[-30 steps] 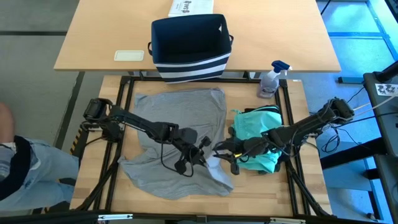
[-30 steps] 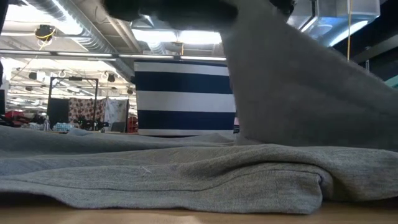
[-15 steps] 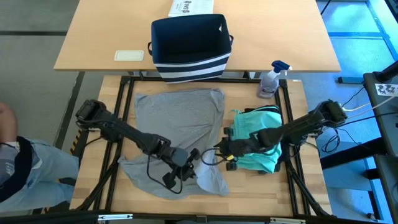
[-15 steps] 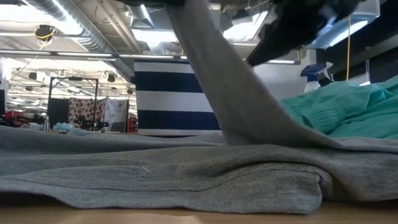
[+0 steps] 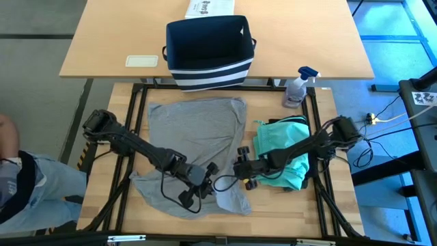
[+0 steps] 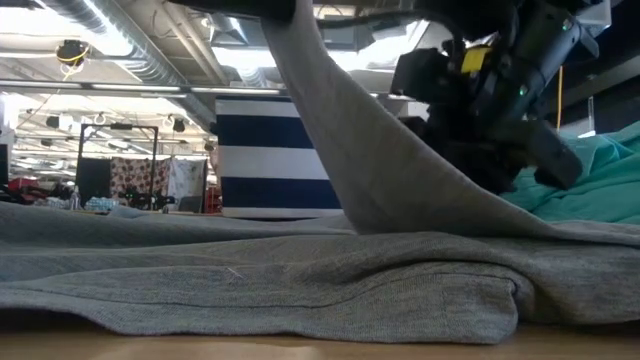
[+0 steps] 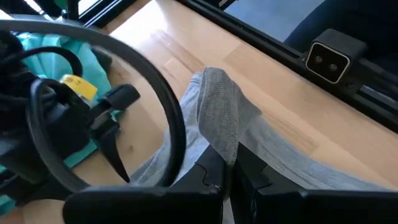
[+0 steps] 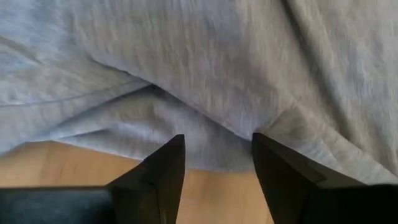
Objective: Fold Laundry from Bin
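Grey T-shirt (image 5: 198,130) spread on the counter (image 5: 273,212) before the navy striped bin (image 5: 208,51), left tool (image 5: 208,189) clamped on its lifted lower corner, right tool (image 5: 240,167) parted just above the cloth, gripping nothing, teal garment (image 5: 283,147) beside

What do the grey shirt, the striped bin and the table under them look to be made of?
Grey shirt: soft matte knit, probably cotton jersey; it drapes in folds and shows a ribbed hem where the left pincer pinches it.
Bin: navy woven fabric with white stripes, seemingly soft-sided; its rim sags slightly.
Table: pale wood with visible grain and a smooth finish, framed by black metal rails.
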You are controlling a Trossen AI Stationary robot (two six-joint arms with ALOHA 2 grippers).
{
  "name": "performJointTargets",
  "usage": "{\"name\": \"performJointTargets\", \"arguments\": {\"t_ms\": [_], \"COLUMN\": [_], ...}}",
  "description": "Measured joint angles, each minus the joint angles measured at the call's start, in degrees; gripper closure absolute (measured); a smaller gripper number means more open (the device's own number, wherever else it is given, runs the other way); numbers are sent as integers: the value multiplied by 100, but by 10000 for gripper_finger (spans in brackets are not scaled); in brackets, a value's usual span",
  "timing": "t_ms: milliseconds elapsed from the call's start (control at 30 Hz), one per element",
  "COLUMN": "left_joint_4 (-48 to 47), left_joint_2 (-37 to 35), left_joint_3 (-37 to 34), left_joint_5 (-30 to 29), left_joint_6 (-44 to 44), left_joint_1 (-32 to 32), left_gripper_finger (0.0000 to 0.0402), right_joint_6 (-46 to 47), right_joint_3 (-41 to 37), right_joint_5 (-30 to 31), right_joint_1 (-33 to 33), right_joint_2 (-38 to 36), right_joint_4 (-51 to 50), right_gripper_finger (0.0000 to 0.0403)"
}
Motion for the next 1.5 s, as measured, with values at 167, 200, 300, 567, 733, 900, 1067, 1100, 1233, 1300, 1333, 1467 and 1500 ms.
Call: {"name": "performJointTargets", "arguments": {"t_ms": [167,200,300,567,733,900,1067,1100,1233,1300,1333,1467,1500], "left_joint_4": [-27,-26,-31,-43,-42,-42,-42,-42,-42,-43,-43,-44,-44], "left_joint_2": [0,0,0,0,0,0,0,0,0,0,0,0,0], "left_joint_3": [0,0,0,0,0,0,0,0,0,0,0,0,0], "left_joint_5": [-68,-69,-101,-149,-173,-212,-212,-216,-215,-215,-216,-217,-217], "left_joint_6": [-156,-191,-293,-406,-449,-504,-529,-526,-536,-546,-547,-597,-599], "left_joint_1": [-41,-49,-50,-46,-44,-44,-19,-6,35,35,35,35,33], "left_gripper_finger": [401,401,401,402,401,401,401,401,401,401,401,401,401], "right_joint_6": [-29,-81,-271,-423,-784,-1046,-1286,-1332,-1505,-1541,-1534,-1347,-1341], "right_joint_3": [0,0,0,-361,-743,-866,-866,-866,-866,-866,-866,-868,-868], "right_joint_5": [-105,-152,-150,372,767,789,896,934,1074,1071,1053,818,826], "right_joint_1": [2,2,7,9,9,8,2,2,2,2,2,93,132], "right_joint_2": [43,43,43,43,43,43,43,43,41,41,40,36,36], "right_joint_4": [450,557,606,768,1794,2197,2362,2405,2539,2544,2511,1985,1930], "right_gripper_finger": [195,190,171,139,137,137,137,137,137,137,137,137,137]}}
